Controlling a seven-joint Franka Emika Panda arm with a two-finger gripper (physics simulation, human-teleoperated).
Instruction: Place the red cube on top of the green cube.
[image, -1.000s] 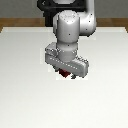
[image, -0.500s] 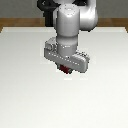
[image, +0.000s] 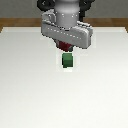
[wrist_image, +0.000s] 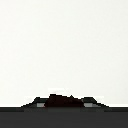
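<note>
the arm (image: 62, 20) hangs over the white table (image: 30, 90), with its gripper (image: 65, 46) pointing down. the red cube (image: 65, 48) sits between the fingers, and the fingers are closed on it; only the lower part of the cube shows under the grey gripper body in the exterior view. the green cube (image: 67, 61) rests on the table just below the red cube, and a small gap seems to stay between the two. in the wrist view the red cube (wrist_image: 60, 100) shows as a dark red shape between the dark fingertips (wrist_image: 91, 102), with plain white table (wrist_image: 64, 45) behind it. no writing, label or brand can be read on the cubes, the arm or the table.
</note>
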